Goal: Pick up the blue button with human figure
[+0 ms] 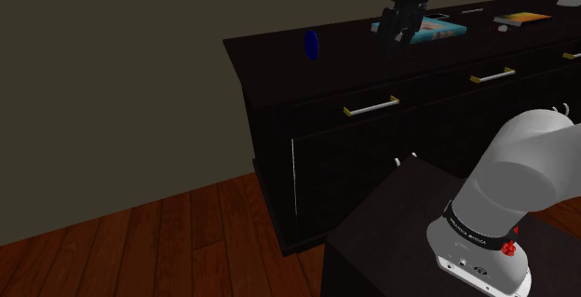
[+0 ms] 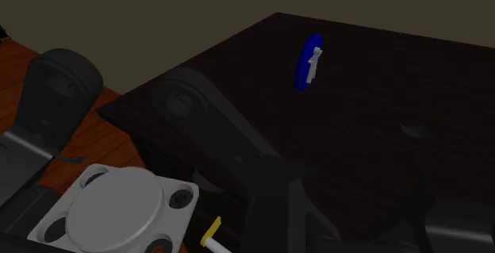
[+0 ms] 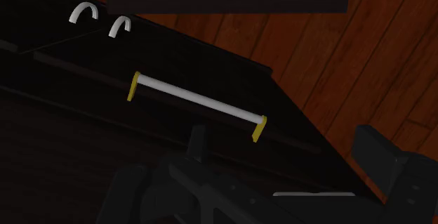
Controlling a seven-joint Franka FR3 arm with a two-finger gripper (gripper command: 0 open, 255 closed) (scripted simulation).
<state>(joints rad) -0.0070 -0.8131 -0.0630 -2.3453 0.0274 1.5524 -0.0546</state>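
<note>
My all-black two-finger gripper [image 1: 400, 39] hangs above the top of a long dark cabinet [image 1: 279, 58], fingers pointing down. In the wrist view the gripper [image 3: 288, 144] is released: its two fingers stand apart with nothing between them. Beyond them lies a white bar drawer handle with gold ends [image 3: 196, 102]. Just beside the gripper, toward the shoulder view's right, a flat teal book [image 1: 445, 29] lies on the cabinet top. The small round blue button [image 1: 311, 45] stands upright on its edge on the same top. It sits near the corner at the shoulder view's left, well apart from my fingers. In the second exterior view the blue button [image 2: 308, 61] shows a white human figure on its face. A reddish-brown wooden plank floor [image 1: 140, 239] spreads below the cabinet.
</note>
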